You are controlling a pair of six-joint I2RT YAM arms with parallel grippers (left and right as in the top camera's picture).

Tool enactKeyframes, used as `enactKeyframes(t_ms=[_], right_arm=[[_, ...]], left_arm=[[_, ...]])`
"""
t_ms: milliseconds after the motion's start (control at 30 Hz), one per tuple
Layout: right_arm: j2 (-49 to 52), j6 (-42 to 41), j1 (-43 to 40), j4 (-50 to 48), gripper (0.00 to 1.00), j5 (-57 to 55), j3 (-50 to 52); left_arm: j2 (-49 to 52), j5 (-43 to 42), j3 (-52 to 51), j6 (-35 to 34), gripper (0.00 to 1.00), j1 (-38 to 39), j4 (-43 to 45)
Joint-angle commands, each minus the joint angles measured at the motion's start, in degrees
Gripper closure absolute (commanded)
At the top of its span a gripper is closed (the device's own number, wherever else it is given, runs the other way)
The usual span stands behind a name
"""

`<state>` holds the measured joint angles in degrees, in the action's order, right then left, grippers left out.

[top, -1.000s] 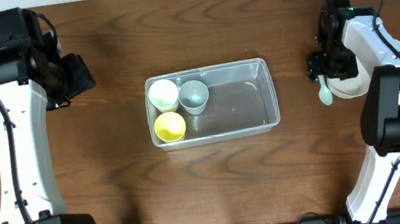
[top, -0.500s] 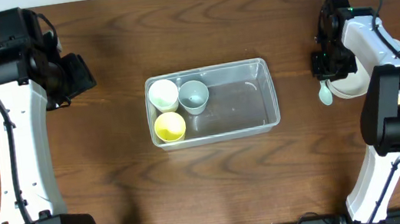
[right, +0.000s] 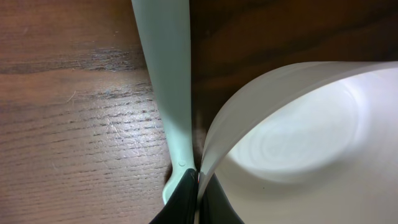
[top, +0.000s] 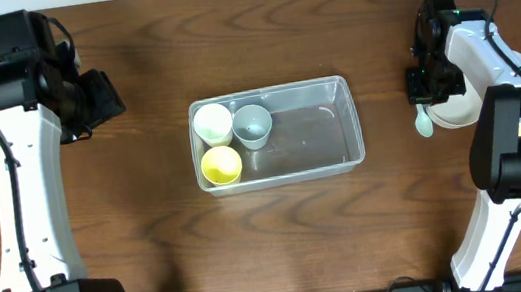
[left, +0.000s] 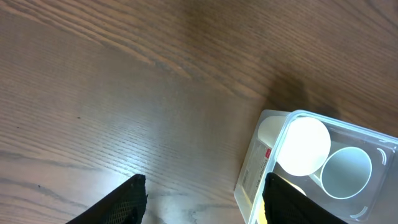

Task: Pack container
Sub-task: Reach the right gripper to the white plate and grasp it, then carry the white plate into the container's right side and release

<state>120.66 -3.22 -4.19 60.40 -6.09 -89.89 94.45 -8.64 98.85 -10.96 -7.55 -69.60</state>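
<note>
The wooden table (top: pixel 282 234) carries the clear container (top: pixel 350 124) at its centre, between the two arms. A white cup (top: pixel 212 124), a pale grey cup (top: pixel 253 125) and a yellow cup (top: pixel 221 165) stand together at its left end. The left gripper (left: pixel 205 202) hangs above the table, fingers partly open and empty. The right gripper (right: pixel 198 202) is pinched onto the rim of a white bowl (right: pixel 298 130), with a pale green spoon (right: pixel 165 74) lying just beside it.

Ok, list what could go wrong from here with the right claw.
1. The right claw seems pinched on just the thin rim of the bowl; lifted, it may tilt or slip.
2. The spoon lies right beside that rim, so it could get dragged along.
3. Cups fill the left end of the container, leaving only the right end free.
</note>
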Motion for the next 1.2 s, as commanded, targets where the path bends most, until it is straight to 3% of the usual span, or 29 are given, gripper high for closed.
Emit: enactKeyframes(t_ms=[0, 167, 300, 533, 800, 1167], right_arm=[[-1.57, 0.09, -0.24, 0.79, 0.99, 0.55, -0.63], [-7.65, 0.63, 0.85, 4.22, 0.99, 2.03, -5.53], [-14.93, 5.57, 3.96, 4.50, 0.99, 9.99, -9.44], [-23.63, 14.71, 18.18, 3.52, 0.99, 12.37, -10.29], [-19.43, 17.00, 35.17, 4.52, 0.99, 8.85, -7.91], [-4.90, 15.28, 38.99, 4.85, 0.99, 8.90, -7.41]], left_arm=[[0.04, 0.09, -0.39, -0.74, 0.39, -0.13, -0.24], [0.04, 0.09, -0.39, -0.74, 0.39, -0.13, -0.26], [0.04, 0.09, -0.39, -0.74, 0.39, -0.13, -0.42], [0.04, 0.09, -0.39, -0.74, 0.39, -0.13, -0.39], [0.04, 0.09, -0.39, -0.74, 0.39, -0.13, -0.48], [0.04, 0.28, -0.39, -0.63, 0.39, -0.15, -0.70]])
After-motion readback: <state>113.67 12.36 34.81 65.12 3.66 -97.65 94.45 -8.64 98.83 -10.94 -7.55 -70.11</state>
